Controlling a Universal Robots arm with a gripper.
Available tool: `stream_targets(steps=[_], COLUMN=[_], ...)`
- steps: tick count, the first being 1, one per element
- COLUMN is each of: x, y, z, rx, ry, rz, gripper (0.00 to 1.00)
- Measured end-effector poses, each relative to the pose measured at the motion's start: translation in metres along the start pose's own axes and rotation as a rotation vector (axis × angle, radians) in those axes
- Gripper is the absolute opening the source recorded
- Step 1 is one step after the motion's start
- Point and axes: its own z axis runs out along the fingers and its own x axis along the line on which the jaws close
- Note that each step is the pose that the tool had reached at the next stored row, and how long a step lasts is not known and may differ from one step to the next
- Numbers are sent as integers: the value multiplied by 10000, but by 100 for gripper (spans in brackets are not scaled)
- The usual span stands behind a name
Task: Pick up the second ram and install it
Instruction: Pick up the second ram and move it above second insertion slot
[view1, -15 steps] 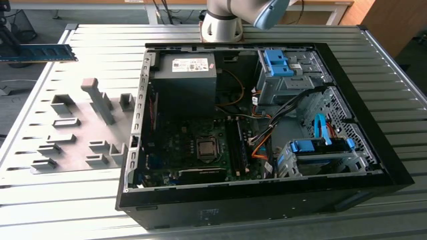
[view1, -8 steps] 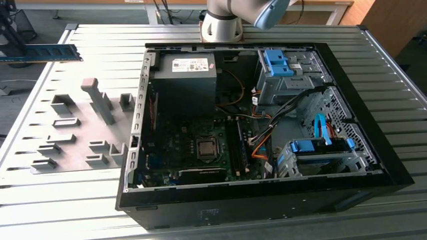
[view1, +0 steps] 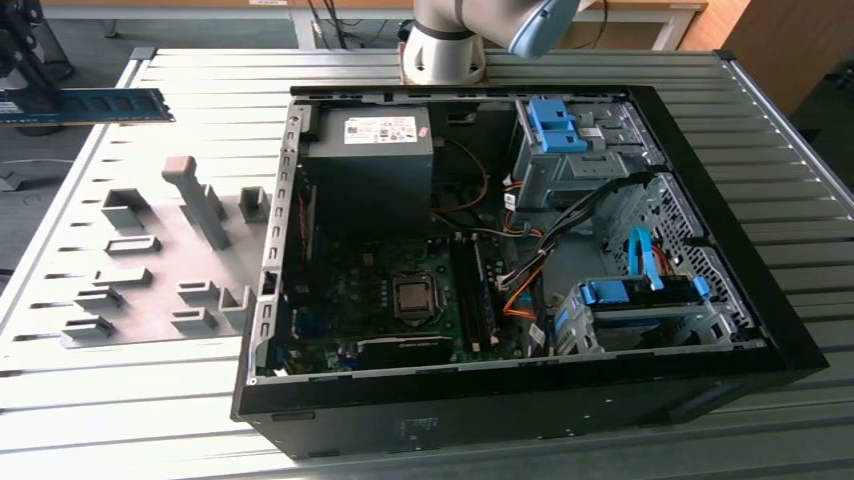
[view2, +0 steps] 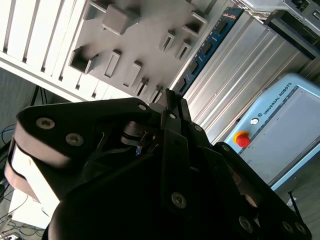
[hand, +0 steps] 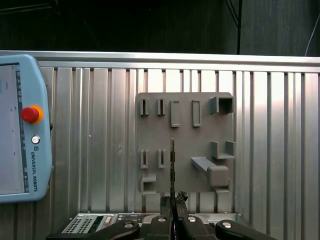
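Note:
The second ram (view1: 87, 105) is a thin blue board. It hangs level in the air above the table at the exterior view's left, beyond the grey holder plate (view1: 154, 265). My gripper (hand: 172, 204) is shut on it. In the first wrist view the second ram (hand: 172, 167) shows edge-on, over the grey holder plate (hand: 185, 145) far below. In the second wrist view the second ram (view2: 207, 47) runs out from between my gripper (view2: 169, 102) fingers.
An open computer case (view1: 747, 330) lies on the ribbed metal table (view1: 200, 70), with the motherboard (view1: 387, 290) and its long memory slots (view1: 474, 295) exposed. The arm's base (view1: 447, 45) stands behind the case. A teach pendant (hand: 22, 127) lies on the table beside the holder plate.

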Motion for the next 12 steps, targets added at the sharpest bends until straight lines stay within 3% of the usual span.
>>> stream_targets(steps=[12], x=[0], y=[-62], z=[0], rx=[0], ry=[0], rz=[0], gripper=[14])
